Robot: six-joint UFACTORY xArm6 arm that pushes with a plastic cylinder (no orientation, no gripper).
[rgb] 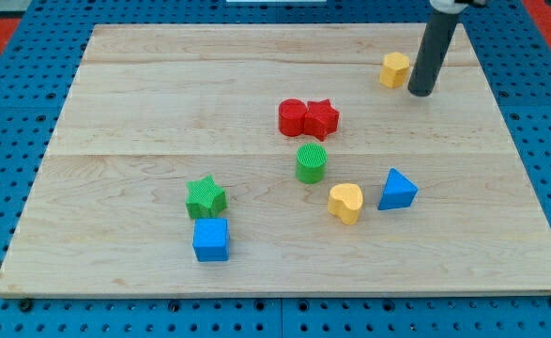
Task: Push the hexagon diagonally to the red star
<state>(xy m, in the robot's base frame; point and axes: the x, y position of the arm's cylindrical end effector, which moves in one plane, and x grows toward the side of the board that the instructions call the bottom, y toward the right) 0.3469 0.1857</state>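
- Well away from the tool, toward the view's bottom left, the blue cube (211, 239) and green star (206, 197) touch each other, clear of any likely push path.
- Nearer, the yellow heart (346, 203), blue triangle (397, 190) and green cylinder (312, 162) lie on the bench (115, 103) below the target.
- The red star (322, 118) touches a red cylinder (293, 117), down-left of the tool.
- The yellow hexagon (395, 69) sits just left of the tool.
- The tool's tip (421, 93), a plain rod that grasps nothing, stands on the hexagon's far side from the star, apparently placed to drive it diagonally down-left.
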